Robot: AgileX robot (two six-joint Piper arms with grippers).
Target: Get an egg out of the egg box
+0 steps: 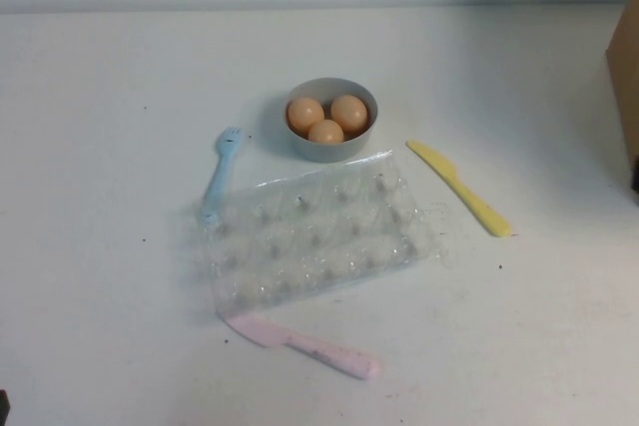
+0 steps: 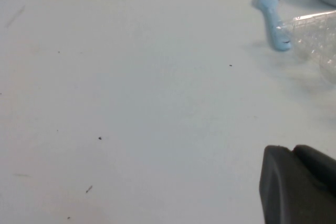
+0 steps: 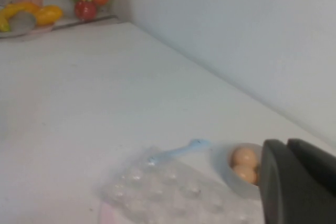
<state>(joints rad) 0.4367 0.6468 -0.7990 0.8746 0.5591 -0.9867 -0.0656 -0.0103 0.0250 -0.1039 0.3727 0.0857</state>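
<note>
Eggs (image 1: 328, 117) are what you are after, but all three tan ones sit in the grey bowl (image 1: 364, 142), not in the egg box (image 1: 318, 231), whose clear cups look empty from above. Judge each egg as light, smooth and slippery, with a shell that would crack under a hard pinch, so take one across its middle with a gentle squeeze. They touch each other in the bowl, and you would have little room to slide fingers between them. The egg box looks thin and crinkly, likely to flex or skid if nudged.

Around the box lie a blue fork (image 1: 220, 172) at its far left corner, a yellow knife (image 1: 459, 189) to the right and a pink knife (image 1: 305, 346) at its near edge.

Your right gripper (image 3: 299, 182) hangs well above the table on the right side, jaws shut on nothing. Your left gripper (image 2: 299, 187) hovers over bare table to the left of the fork; its state I cannot tell.
</note>
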